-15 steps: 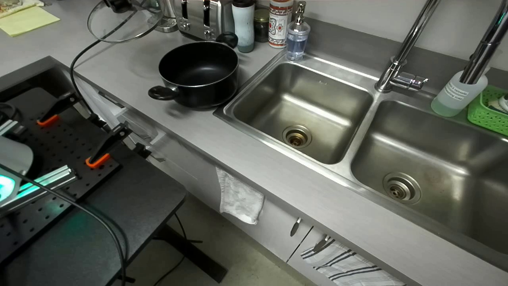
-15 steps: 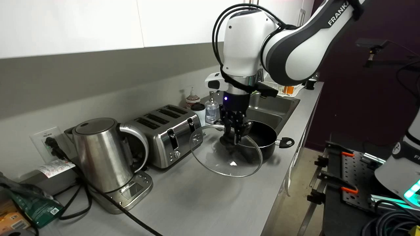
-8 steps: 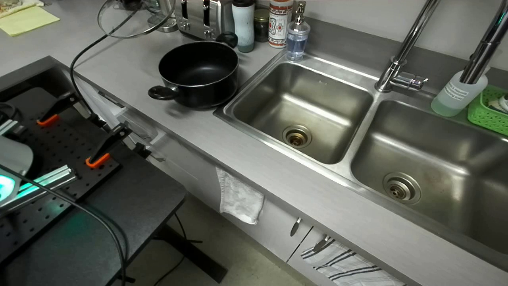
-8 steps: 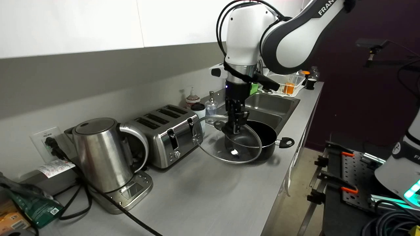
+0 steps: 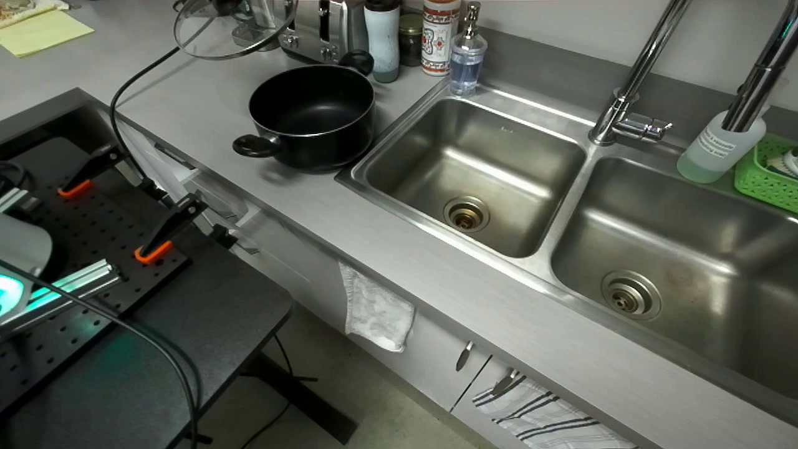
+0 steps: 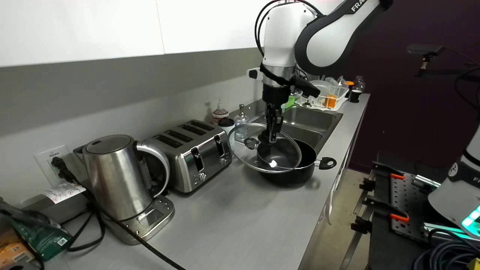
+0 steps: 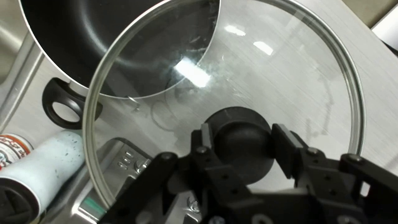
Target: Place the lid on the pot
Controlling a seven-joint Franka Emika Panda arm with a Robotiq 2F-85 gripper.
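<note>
Overall, one grey worktop (image 6: 243, 221) along a pale wall (image 6: 112, 93), white cupboards (image 6: 82, 30) above, dark table (image 5: 224, 312) past the worktop's front edge. Let into the worktop, a steel sink (image 5: 543, 267); by the back edge, a toaster (image 6: 204, 150) and, farther from the sink, a steel kettle (image 6: 108, 176). Between front and back edges, just beside the sink's rim, the black pot (image 5: 312, 118), one handle (image 5: 257, 146) toward the front edge.

Compared with a second ago, closer to the pot and the sink: the lid (image 7: 224, 96), slightly tilted, aloft over the worktop on the kettle side of the pot. Likewise shifted, the white arm (image 6: 285, 33) above it. Unchanged, the spot of the pot and the hold of the gripper (image 7: 244, 137): fingers (image 7: 205, 136) drawn in on the lid's dark knob (image 7: 238, 115), one to each side. In the wrist view, overlap of the lid with part of the pot's rim; in an exterior view, worktop visible between lid (image 5: 235, 31) and pot.

Counted up: one lid, one pot with two handles, one kettle, one four-slot toaster, two basins (image 5: 480, 181), one clear soap bottle (image 5: 467, 65) and one white cup (image 5: 383, 40) near the back edge, one green basket (image 5: 764, 186) by the sink, two cloths (image 5: 377, 308) below the front edge, two orange-tipped clamps (image 5: 169, 224) on the dark table.
</note>
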